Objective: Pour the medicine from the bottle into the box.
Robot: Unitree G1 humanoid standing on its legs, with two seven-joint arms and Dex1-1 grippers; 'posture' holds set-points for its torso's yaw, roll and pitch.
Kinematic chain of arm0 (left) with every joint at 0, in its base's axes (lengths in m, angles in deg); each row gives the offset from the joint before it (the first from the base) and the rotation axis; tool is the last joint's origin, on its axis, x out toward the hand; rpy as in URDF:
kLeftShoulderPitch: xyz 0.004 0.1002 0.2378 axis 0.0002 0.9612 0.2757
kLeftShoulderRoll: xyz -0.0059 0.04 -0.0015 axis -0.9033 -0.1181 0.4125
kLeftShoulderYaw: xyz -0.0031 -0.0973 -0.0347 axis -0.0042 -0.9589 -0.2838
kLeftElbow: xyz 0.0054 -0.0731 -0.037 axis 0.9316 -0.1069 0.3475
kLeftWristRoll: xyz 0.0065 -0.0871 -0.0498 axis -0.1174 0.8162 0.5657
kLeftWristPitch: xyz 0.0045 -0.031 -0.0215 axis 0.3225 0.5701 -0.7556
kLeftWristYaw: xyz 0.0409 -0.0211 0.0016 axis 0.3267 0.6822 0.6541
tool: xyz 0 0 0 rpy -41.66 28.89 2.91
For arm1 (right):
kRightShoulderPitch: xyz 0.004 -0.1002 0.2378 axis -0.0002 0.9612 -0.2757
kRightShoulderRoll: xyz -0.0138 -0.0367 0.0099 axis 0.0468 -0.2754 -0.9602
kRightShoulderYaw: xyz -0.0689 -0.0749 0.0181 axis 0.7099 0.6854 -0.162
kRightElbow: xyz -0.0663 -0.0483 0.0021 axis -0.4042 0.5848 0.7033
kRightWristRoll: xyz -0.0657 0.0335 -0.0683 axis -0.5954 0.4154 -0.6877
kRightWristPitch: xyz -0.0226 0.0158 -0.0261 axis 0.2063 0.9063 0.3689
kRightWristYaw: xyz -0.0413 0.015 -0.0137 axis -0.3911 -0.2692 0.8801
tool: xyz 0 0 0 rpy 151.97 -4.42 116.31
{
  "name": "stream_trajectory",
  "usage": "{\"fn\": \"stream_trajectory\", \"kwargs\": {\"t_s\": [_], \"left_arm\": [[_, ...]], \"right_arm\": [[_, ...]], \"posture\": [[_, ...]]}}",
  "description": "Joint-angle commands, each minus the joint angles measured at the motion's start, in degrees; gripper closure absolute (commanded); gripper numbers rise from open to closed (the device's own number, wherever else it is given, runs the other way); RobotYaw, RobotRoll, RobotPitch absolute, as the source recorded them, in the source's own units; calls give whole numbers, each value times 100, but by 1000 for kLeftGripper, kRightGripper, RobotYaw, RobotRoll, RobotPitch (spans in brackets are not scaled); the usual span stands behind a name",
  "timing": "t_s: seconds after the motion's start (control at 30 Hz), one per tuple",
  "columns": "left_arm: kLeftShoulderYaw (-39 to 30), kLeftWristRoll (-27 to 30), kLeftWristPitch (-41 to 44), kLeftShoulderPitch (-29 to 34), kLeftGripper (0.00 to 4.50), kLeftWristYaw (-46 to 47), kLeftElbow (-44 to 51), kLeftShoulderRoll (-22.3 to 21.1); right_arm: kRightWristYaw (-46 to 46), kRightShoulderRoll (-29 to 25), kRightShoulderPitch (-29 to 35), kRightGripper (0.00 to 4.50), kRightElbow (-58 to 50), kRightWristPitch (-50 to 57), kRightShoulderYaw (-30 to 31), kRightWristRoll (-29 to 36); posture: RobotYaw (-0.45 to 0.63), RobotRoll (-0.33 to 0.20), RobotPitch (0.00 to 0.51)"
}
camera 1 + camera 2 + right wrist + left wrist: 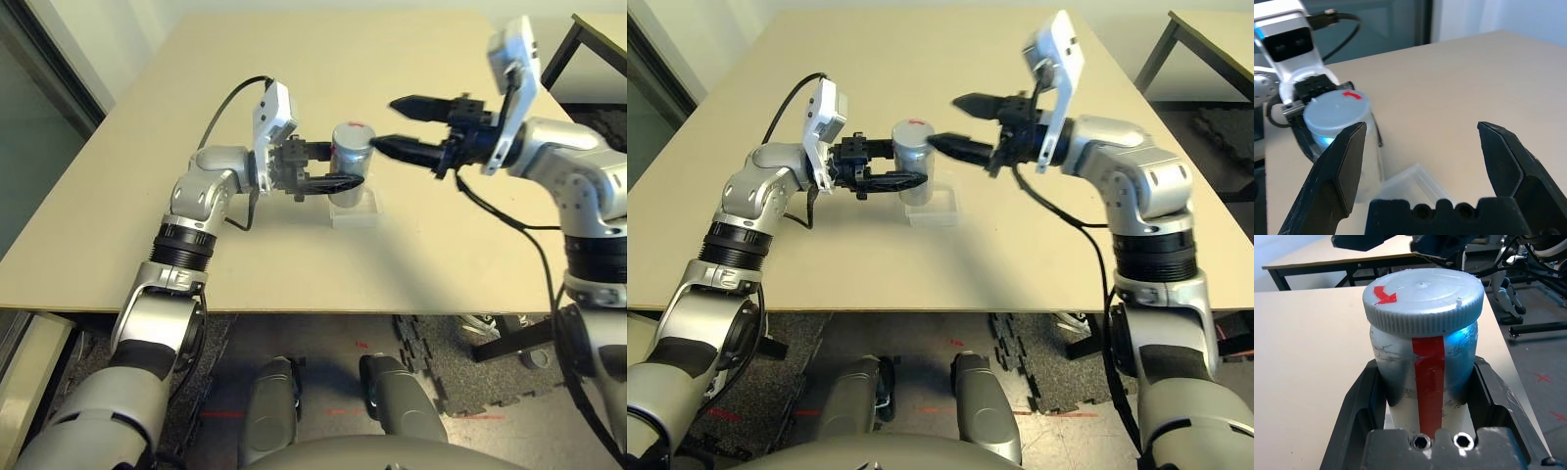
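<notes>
Two tools are at work mid-desk: the left tool (pixel 328 183) is clenched on the upright bottle (pixel 350 157), above the box (pixel 355 207); the right tool (pixel 409 125) is spread wide beside the cap (pixel 1422 298). The cap should be squarely straddled, then unscrewed with the bottle kept level.

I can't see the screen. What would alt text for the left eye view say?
The robot's left gripper clamps an upright, capped bottle over a clear box on a tan table. Its right gripper hangs open just right of the bottle's cap, the lower finger nearly at the cap.
</notes>
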State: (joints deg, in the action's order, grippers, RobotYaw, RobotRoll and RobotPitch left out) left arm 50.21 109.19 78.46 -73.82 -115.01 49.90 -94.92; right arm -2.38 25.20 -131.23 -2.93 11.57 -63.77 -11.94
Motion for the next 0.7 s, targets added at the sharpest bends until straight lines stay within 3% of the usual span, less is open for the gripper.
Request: {"fn": "stream_trajectory", "kwargs": {"t_s": [0.03, 0.33, 0.7], "left_arm": [[7, -29, -67, 13, 1987, -48, -13, -18], [11, -93, -196, -58, 1987, -53, -263, 15], [1, -145, -369, -221, 1987, -55, -641, 122]], "right_arm": [[-6, -151, 153, 0, -34, 113, -123, 46], [195, -115, 180, 0, -687, 613, -153, 439], [700, 599, -275, 0, -1130, 849, 475, 354]], "posture": [[-159, 0, 99], [-175, 0, 95], [-191, 0, 95]]}}
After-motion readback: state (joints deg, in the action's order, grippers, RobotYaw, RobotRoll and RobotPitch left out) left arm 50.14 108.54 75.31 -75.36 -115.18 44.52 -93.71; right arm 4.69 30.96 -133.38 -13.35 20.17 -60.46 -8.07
